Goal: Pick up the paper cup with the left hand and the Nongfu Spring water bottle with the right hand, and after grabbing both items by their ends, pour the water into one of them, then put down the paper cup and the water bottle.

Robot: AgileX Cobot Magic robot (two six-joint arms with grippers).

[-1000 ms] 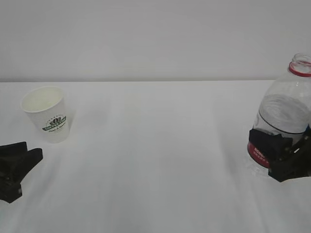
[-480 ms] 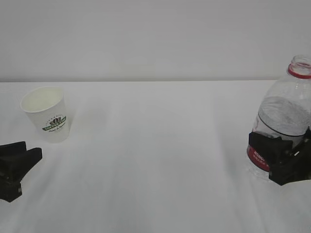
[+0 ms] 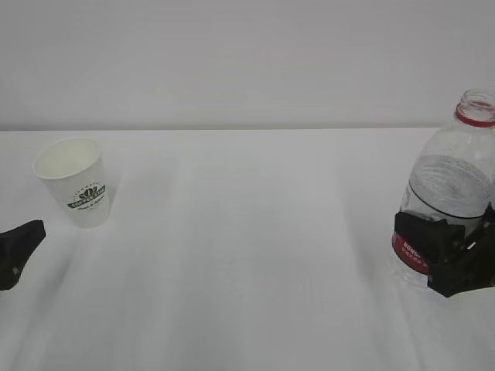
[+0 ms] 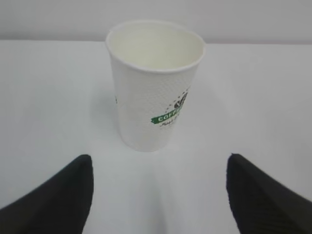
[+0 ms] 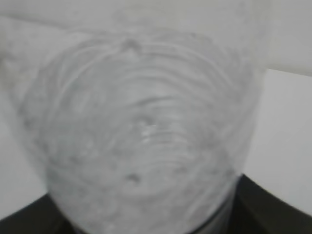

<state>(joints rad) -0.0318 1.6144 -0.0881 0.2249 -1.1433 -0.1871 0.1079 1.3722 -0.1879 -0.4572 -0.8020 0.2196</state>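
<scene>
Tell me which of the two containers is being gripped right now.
The Nongfu Spring water bottle: the right end effector clamps its red-labelled lower body. The paper cup stands free, untouched.

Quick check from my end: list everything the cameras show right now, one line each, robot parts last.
paper cup: one, white with a dark green logo, upright on the left of the table, open top, free of both grippers.
Nongfu Spring water bottle: one, clear ribbed plastic with a red neck ring and red label, uncapped, upright at the right edge.
table: one, white, under everything.
wall: plain light grey, behind the table.
left gripper: one, black, jaws spread wide, low at the left edge in front of the cup, not touching it.
right gripper: one, black, closed around the bottle's lower part at the label.
</scene>
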